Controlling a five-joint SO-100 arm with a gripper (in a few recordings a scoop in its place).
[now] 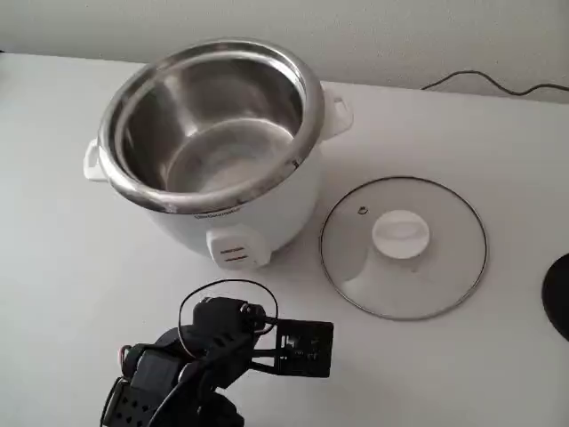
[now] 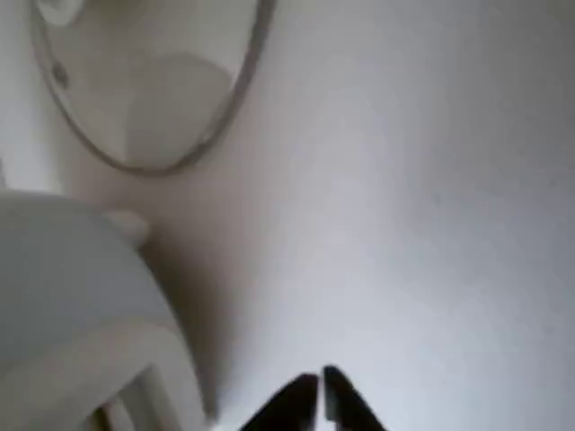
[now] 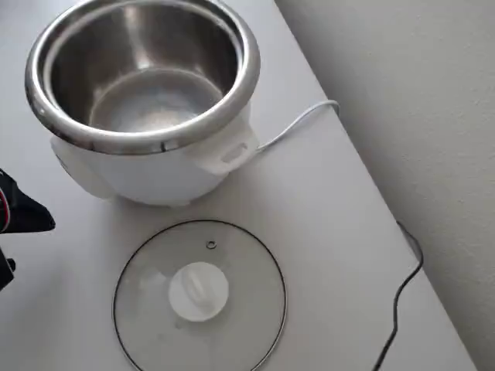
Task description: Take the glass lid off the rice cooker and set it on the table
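The rice cooker [image 1: 213, 147] stands open on the table [image 1: 71, 294], its shiny steel inner pot [image 1: 209, 124] bare and empty in the overhead view, the switch panel [image 1: 236, 247] facing toward six o'clock and a white side handle [image 1: 338, 108] jutting at about three o'clock of the pot; the glass lid [image 1: 404, 247] lies flat on the tabletop at roughly four o'clock of the cooker, just beside its base but apart from it, knob [image 1: 400, 233] upward and the small steam hole [image 1: 362, 211] near the rim at about ten o'clock of the knob; in the fixed view the lid [image 3: 199, 297] sits at six o'clock of the cooker [image 3: 143, 100], near it, with a white cord [image 3: 298, 124] running off from the cooker toward three o'clock and a dark cable [image 3: 402, 286] trailing along the table edge; the black arm [image 1: 204, 356] sits at about eight o'clock of the cooker in the fixed view, well apart from the lid; in the wrist view the gripper [image 2: 321, 400] shows at six o'clock of the frame, its two dark fingertips [image 2: 301, 400] pressed almost together with nothing between them, hanging over bare table; the lid's rim [image 2: 243, 81] curves at eleven o'clock there, blurred, and the cooker's white body [image 2: 72, 296] fills the eight o'clock corner.
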